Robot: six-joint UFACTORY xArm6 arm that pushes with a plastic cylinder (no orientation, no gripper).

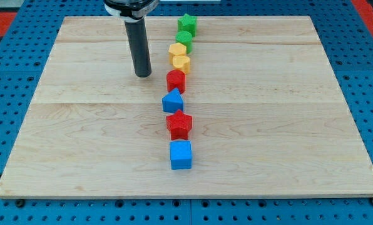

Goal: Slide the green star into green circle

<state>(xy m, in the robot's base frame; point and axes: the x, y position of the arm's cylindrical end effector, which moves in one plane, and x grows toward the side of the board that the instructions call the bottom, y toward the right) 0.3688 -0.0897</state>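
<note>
The green star (pixel 187 24) lies near the view's top, at the head of a column of blocks. The green circle (pixel 185 39) sits right below it, and the two look to be touching. My tip (pixel 143 75) rests on the board to the left of the column, about level with the red block, below and left of the green star. It touches no block.
Below the green circle the column runs down the view: a yellow hexagon (pixel 177 50), a yellow heart (pixel 182 63), a red round block (pixel 176 81), a blue triangle-like block (pixel 173 101), a red star (pixel 179 124), a blue cube (pixel 181 154). The wooden board (pixel 286 125) lies on blue pegboard.
</note>
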